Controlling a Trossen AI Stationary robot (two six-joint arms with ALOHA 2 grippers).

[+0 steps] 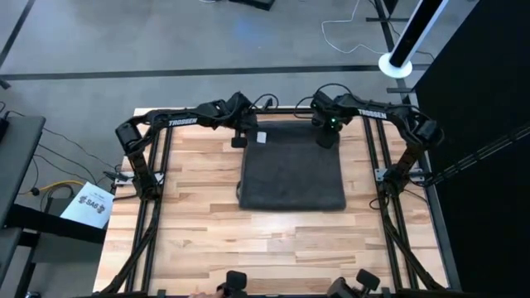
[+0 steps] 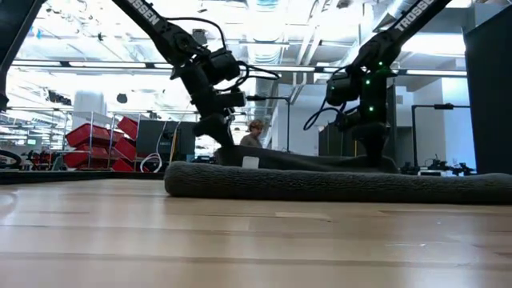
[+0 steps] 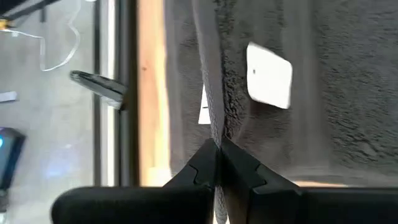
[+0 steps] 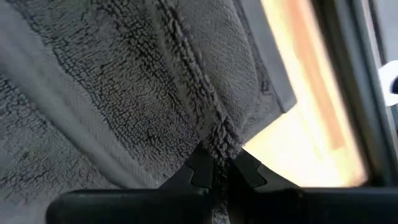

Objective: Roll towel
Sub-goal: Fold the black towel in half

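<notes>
Pinching the towel (image 1: 291, 175) at its two far corners, beside the white label (image 1: 262, 137), the left gripper (image 3: 217, 163) and right gripper (image 4: 214, 167) are clamping cloth; rolling evenly likely means moving both together.

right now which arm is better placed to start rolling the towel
Neither alone. The left gripper is shut on the towel at its far edge near the white label, and the right gripper is shut on the same edge at the other corner, so both look equally placed to roll together.
</notes>
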